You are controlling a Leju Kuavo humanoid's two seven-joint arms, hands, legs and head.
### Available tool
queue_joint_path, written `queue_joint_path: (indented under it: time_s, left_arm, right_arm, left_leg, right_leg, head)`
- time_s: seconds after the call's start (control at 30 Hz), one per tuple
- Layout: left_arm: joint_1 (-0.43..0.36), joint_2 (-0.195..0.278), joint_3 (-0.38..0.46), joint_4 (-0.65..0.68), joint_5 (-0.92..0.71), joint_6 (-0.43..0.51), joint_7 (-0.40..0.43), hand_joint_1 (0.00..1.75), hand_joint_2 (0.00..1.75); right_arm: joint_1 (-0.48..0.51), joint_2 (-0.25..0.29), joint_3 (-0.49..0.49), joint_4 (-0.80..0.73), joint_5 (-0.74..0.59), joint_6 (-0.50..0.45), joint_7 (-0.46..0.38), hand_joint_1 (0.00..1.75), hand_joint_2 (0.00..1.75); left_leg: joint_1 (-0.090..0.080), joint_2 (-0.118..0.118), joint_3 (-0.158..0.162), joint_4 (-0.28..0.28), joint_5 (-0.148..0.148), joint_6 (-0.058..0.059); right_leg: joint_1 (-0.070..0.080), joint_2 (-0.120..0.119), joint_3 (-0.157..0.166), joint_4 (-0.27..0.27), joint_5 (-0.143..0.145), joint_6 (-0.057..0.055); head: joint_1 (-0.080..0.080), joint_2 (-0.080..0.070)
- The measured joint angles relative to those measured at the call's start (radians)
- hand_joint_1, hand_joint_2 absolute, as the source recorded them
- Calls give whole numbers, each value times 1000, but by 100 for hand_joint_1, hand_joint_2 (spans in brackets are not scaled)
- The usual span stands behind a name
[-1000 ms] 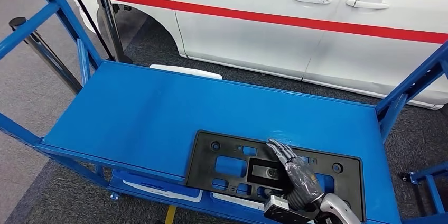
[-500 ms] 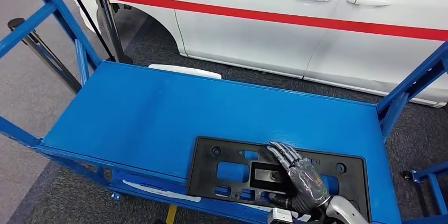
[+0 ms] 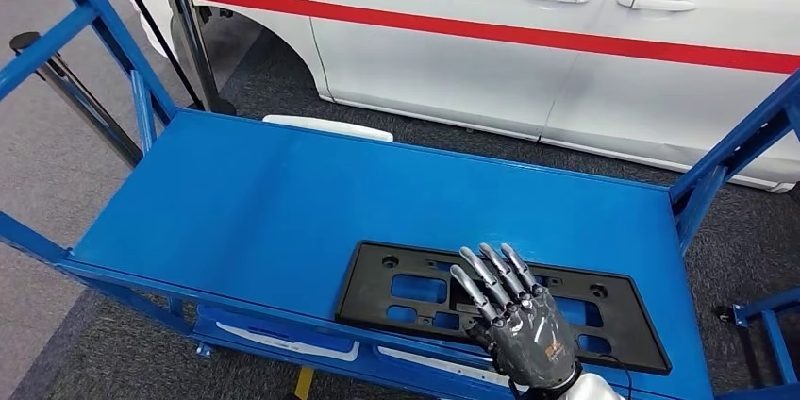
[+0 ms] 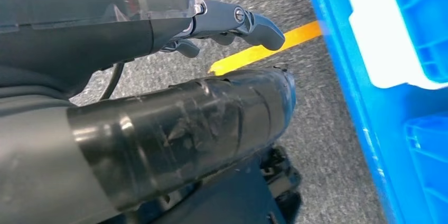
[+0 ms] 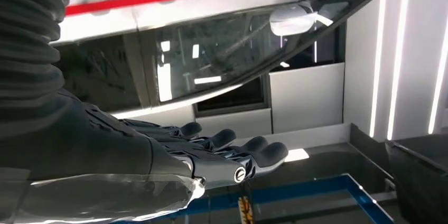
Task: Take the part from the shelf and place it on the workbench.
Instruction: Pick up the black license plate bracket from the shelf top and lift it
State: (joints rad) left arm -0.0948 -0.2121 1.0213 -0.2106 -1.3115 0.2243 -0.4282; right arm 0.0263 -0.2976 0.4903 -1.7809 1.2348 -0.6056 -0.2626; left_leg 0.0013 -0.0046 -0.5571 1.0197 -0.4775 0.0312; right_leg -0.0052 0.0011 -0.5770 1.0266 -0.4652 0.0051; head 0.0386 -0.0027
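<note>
The flat black plastic plate-holder panel with rectangular cut-outs (image 3: 500,308) lies near the front edge of the blue metal desk (image 3: 283,202), looking light, stiff and thin, best gripped by a long edge, while the right hand (image 3: 517,323) hovers over it, fingers (image 3: 486,273) spread, holding nothing.

The right hand (image 3: 521,325) is dark grey and metallic with segmented fingers (image 3: 476,277) and small screws at the knuckles under glossy clear wrap, on a silver wrist with a thin black cable, while the left hand (image 4: 174,102) shows a thick, tape-wrapped grey thumb.
</note>
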Motion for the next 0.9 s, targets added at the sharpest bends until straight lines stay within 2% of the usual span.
queue_joint_path:
  time_s: [0.07, 0.1, 0.2, 0.23, 0.27, 0.3, 0.33, 0.4, 0.43, 0.5, 0.57, 0.63, 0.7, 0.73, 0.77, 0.8, 0.87, 0.9]
  left_arm:
    - [2, -2, 0, 0, -2, 0, 3, 0, 0]
    - [1, -4, 0, 0, -3, 0, 4, 0, 0]
    - [0, -6, -2, 0, -7, 0, 5, 0, 0]
    - [1, -6, -2, 0, -7, 0, 5, 0, 0]
    - [2, -6, -2, 0, -6, 0, 5, 0, 0]
    - [2, -7, -2, 0, -5, 0, 5, 0, 0]
    - [2, -8, -2, 0, -3, 0, 5, 0, 0]
    - [2, -9, -2, 0, 3, 2, 2, 0, 0]
    - [2, -9, -2, 0, 6, 2, 1, 0, 0]
    - [3, -9, -1, 0, 11, 3, 0, 0, 0]
    - [4, -9, -1, 0, 13, 2, 0, 0, 0]
    - [5, -8, -1, 0, 14, 1, 0, 0, 0]
    - [6, -8, 0, 0, 15, 0, 0, 0, 0]
    - [7, -8, 0, 0, 16, -1, 0, 0, 0]
    - [8, -8, 1, 0, 18, -1, 0, 0, 0]
    - [9, -8, 1, 0, 19, -1, 0, 0, 0]
    - [9, -8, 1, 0, 20, -2, 0, 0, 0]
    - [8, -8, 1, 0, 21, -2, -1, 0, 0]
  right_arm:
    - [3, 3, 2, -3, 81, -37, 35, 0, 175]
    - [4, 4, 4, -4, 123, -55, 55, 0, 175]
    - [9, 7, 13, -3, 180, -80, 103, 0, 175]
    - [10, 7, 18, -3, 172, -81, 111, 0, 175]
    - [11, 7, 25, -3, 150, -79, 113, 0, 175]
    - [10, 7, 34, -3, 115, -73, 111, 0, 175]
    - [9, 7, 43, -4, 73, -62, 104, 0, 175]
    - [8, 5, 63, -6, -21, -24, 83, 0, 175]
    - [10, 2, 71, -10, -58, -1, 70, 0, 175]
    - [19, -9, 86, -24, -104, 41, 48, 0, 175]
    - [29, -21, 100, -41, -119, 68, 35, 0, 175]
    - [39, -31, 114, -57, -133, 86, 28, 0, 175]
    - [46, -38, 128, -67, -155, 100, 23, 0, 175]
    - [48, -40, 133, -70, -169, 107, 21, 0, 175]
    - [49, -44, 137, -71, -186, 117, 18, 0, 175]
    - [49, -47, 140, -74, -209, 129, 13, 0, 175]
    - [50, -53, 142, -80, -253, 150, 0, 0, 175]
    - [50, -56, 142, -84, -270, 157, -6, 0, 175]
  left_leg:
    - [4, 1, 4, -11, 8, 12]
    - [7, 2, 7, -17, 11, 17]
    - [7, 3, 6, -19, 13, 23]
    - [6, 3, 6, -18, 12, 24]
    - [7, 3, 6, -16, 11, 23]
    - [7, 3, 6, -14, 10, 22]
    - [7, 2, 7, -11, 8, 20]
    - [4, 0, 6, -4, 2, 11]
    - [3, 0, 4, -1, 0, 6]
    - [1, -1, 3, -2, -2, -5]
    - [3, 0, 0, 10, -14, -16]
    - [5, 0, -37, 96, -68, -23]
    - [6, 0, -101, 232, -132, -27]
    - [6, 1, -123, 278, -143, -28]
    - [7, 1, -129, 286, -134, -27]
    - [7, 1, -116, 257, -106, -26]
    - [6, 1, -55, 122, -33, -18]
    - [5, 0, -27, 61, -11, -15]
  right_leg:
    - [-1, 0, -5, 16, -14, 10]
    - [-2, 0, -18, 47, -35, 15]
    - [-9, 0, -104, 230, -124, 28]
    - [-10, 0, -123, 269, -132, 31]
    - [-12, 0, -125, 271, -120, 33]
    - [-14, -1, -106, 232, -90, 33]
    - [-16, -1, -72, 165, -53, 33]
    - [-16, 0, -14, 43, -11, 27]
    - [-13, 0, -2, 14, -7, 22]
    - [-10, 1, -2, 6, -10, 9]
    - [-13, 0, 2, 1, -7, -4]
    - [-15, -2, 5, -4, -4, -16]
    - [-12, -3, 4, -3, -5, -20]
    - [-11, -3, 4, -3, -5, -21]
    - [-10, -2, 5, -2, -6, -21]
    - [-10, -1, 7, -2, -7, -21]
    - [-8, 1, 11, -1, -9, -18]
    - [-6, 1, 12, 1, -11, -15]
  head:
    - [0, 0]
    - [1, 0]
    - [1, 0]
    - [1, 0]
    - [1, 0]
    - [1, 0]
    - [1, 0]
    - [1, 0]
    - [1, 0]
    - [1, 0]
    - [1, 0]
    - [1, 0]
    - [0, 0]
    - [0, 0]
    - [0, 0]
    - [0, 0]
    - [0, 0]
    - [0, 0]
